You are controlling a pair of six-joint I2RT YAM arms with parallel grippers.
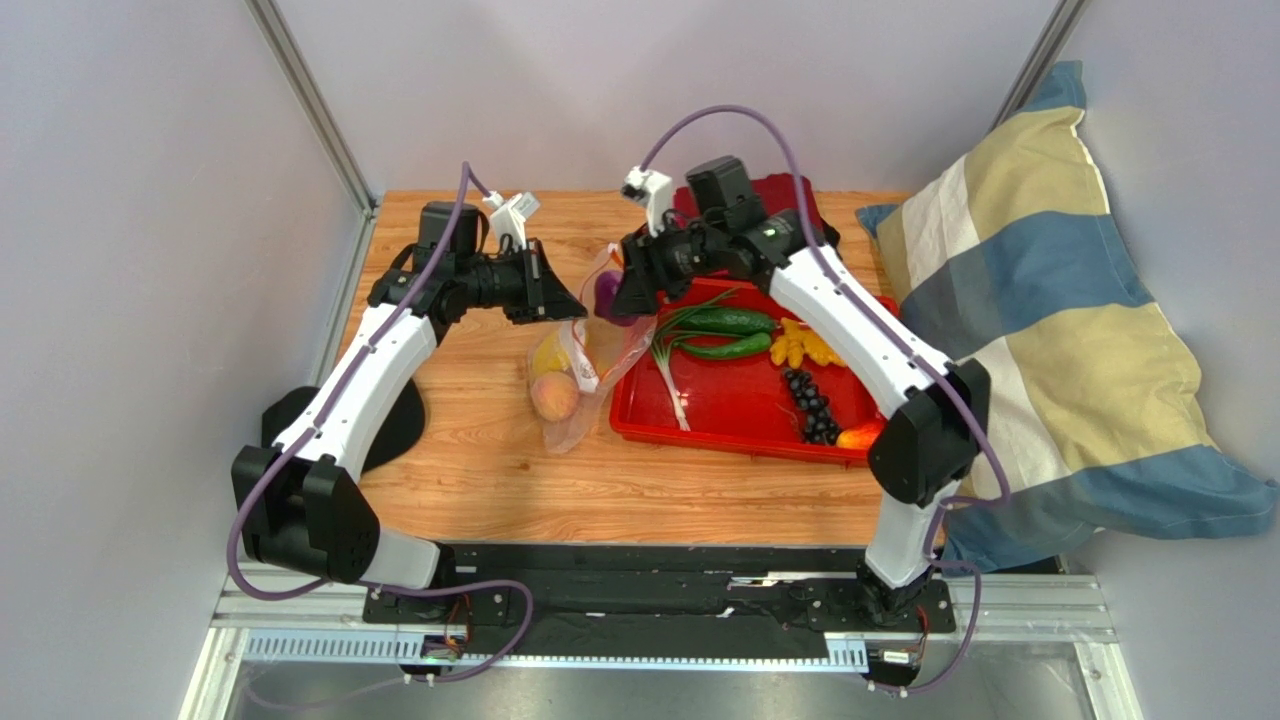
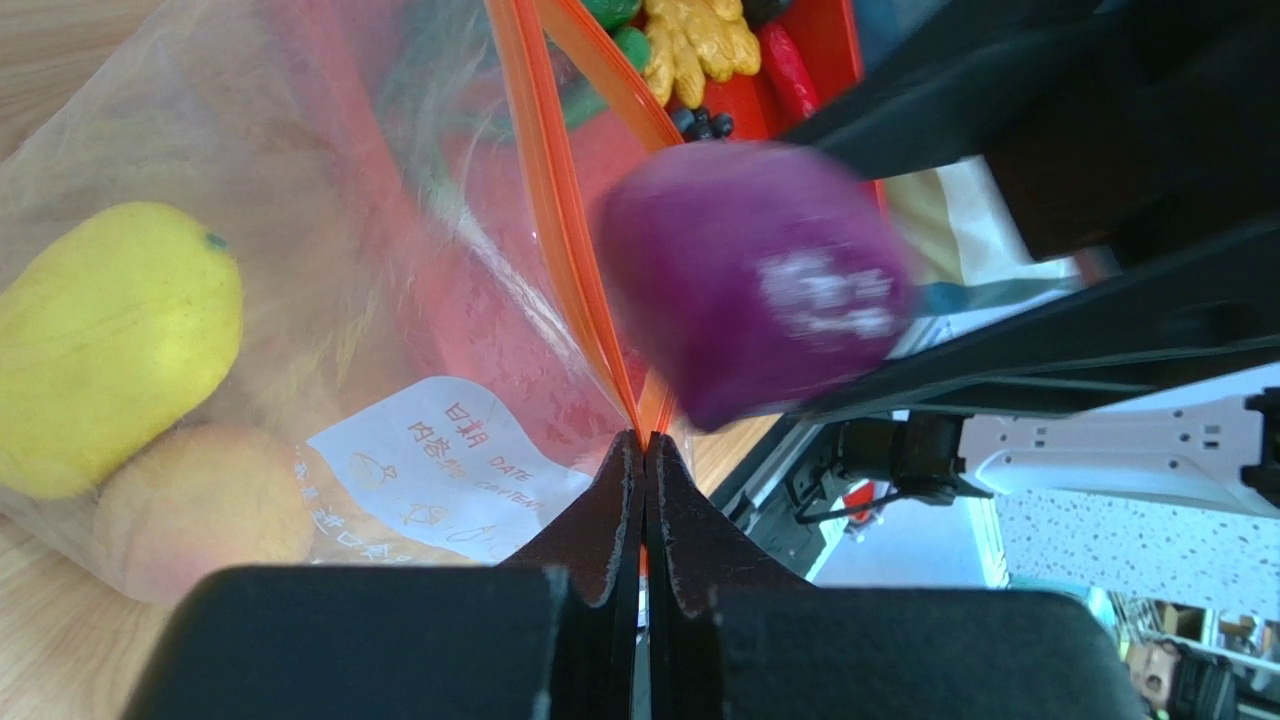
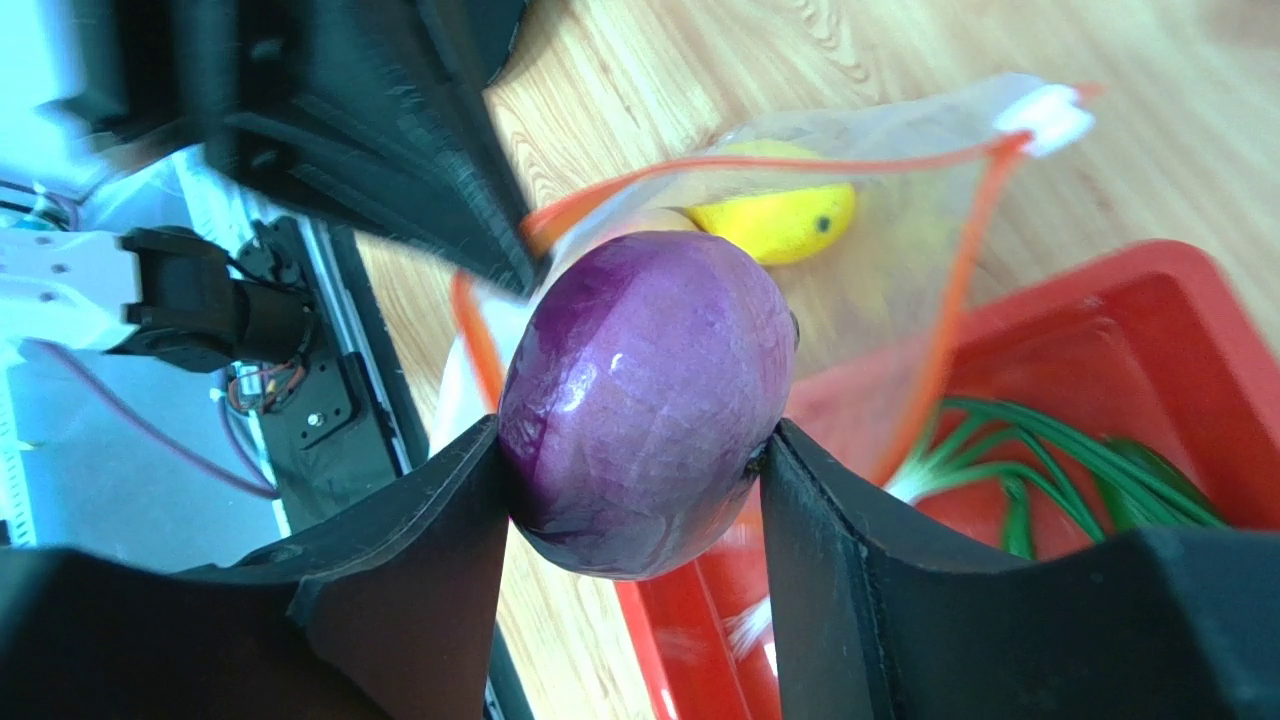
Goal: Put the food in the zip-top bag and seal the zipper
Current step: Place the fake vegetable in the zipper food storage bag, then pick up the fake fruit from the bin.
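Observation:
The clear zip-top bag (image 1: 579, 368) hangs on the wood table with a yellow oval fruit (image 2: 105, 338) and a peach (image 2: 196, 510) inside. My left gripper (image 2: 646, 450) is shut on the bag's red-orange zipper strip (image 2: 564, 225) and holds the mouth up. My right gripper (image 3: 631, 450) is shut on the purple onion (image 3: 646, 398), also seen from the left wrist (image 2: 751, 293), just above the open mouth of the bag (image 3: 902, 240). The grape bunch (image 1: 812, 402), a knobbly yellow piece (image 1: 801, 345) and a red piece (image 1: 860, 437) lie in the red tray.
The red tray (image 1: 721, 405) sits right of the bag and also holds green cucumbers (image 1: 729, 333) and a spring onion. A striped pillow (image 1: 1052, 315) lies at the table's right edge. Grey walls enclose the back and left.

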